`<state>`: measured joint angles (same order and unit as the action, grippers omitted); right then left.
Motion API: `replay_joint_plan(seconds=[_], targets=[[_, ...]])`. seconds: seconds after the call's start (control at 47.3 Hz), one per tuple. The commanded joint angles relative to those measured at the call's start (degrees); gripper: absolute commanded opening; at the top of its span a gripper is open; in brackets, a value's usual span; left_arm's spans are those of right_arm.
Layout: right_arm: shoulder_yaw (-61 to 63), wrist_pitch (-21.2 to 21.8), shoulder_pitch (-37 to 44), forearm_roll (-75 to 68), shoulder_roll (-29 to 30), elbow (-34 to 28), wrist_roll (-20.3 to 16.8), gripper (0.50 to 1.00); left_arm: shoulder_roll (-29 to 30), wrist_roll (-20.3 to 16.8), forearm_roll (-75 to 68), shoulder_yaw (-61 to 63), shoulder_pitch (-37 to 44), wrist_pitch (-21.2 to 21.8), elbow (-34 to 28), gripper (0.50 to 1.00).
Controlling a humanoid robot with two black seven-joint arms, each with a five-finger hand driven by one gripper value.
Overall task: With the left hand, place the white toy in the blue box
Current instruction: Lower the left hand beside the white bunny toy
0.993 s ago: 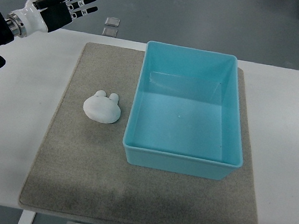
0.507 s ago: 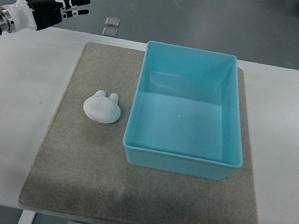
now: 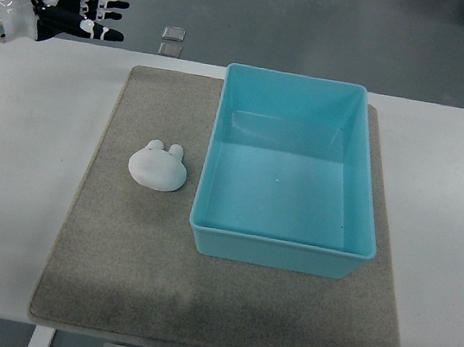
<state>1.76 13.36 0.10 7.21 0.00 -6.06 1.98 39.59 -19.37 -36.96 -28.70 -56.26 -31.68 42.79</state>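
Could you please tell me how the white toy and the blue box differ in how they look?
The white toy is a small, rounded, solid lump with two little ears; the blue box is large, rectangular, open-topped and empty. The toy is matte white, the box glossy light blue. Both rest on the grey mat, side by side, untouched by any hand.
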Motion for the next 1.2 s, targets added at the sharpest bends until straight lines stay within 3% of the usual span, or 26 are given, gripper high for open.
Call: replay_joint_plan(seconds=[0.0, 0.148, 0.359, 0.634, 0.887, 1.183], targets=[[0.0, 0.0, 0.0, 0.0, 0.0, 0.0, 0.0, 0.936, 2.4, -1.4, -6.4, 0.2, 0.1, 3.1, 4.1, 0.999], [0.0, 0.0, 0.0, 0.0, 0.0, 0.0, 0.0, 0.936, 5.8, -1.6, -15.6, 1.1, 0.7, 12.2, 11.8, 0.999], [0.0, 0.0, 0.0, 0.0, 0.0, 0.0, 0.0, 0.936, 8.9, -1.6, -25.2, 2.3, 4.7, 19.2, 22.2, 0.996], [0.0, 0.0, 0.0, 0.0, 0.0, 0.0, 0.0, 0.936, 9.3, -1.6, -36.1, 3.4, 10.4, 24.8, 30.9, 0.988], [0.0, 0.0, 0.0, 0.0, 0.0, 0.0, 0.0, 0.936, 8.5, -1.5, -46.8, 4.3, 14.3, 31.4, 34.3, 0.986], [0.1, 0.0, 0.0, 0.0, 0.0, 0.0, 0.0, 0.936, 6.2, -1.3, -47.9, 6.2, 14.3, 31.9, 34.3, 0.984]])
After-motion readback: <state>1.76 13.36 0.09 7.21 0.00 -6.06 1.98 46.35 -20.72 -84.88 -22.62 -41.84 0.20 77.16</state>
